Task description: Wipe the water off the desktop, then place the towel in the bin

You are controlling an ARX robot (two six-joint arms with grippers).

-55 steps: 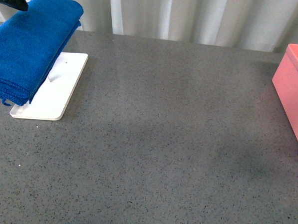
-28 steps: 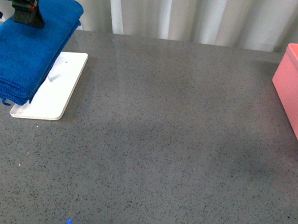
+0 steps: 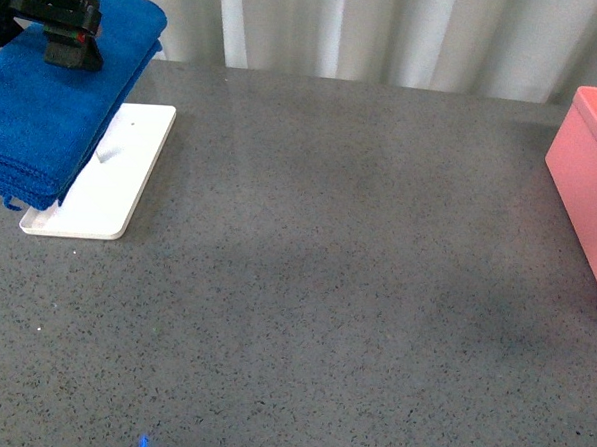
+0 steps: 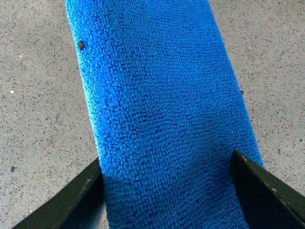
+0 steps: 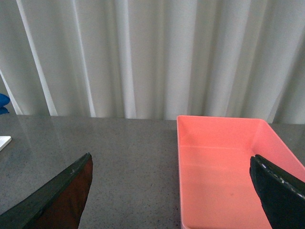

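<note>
Your left fingers point(image 4: 267, 191) stood spread astride the towel point(image 3: 44, 120), not yet clenched; your right fingers point(image 5: 52, 202) hung released, empty. Had you closed too shallow, I judge only the top fold would have lifted and the rest unfurled. The towel, thick, fluffy, bright blue, lay folded over the white tray point(image 3: 120, 189), far left on the desk point(image 3: 325, 285).
</note>
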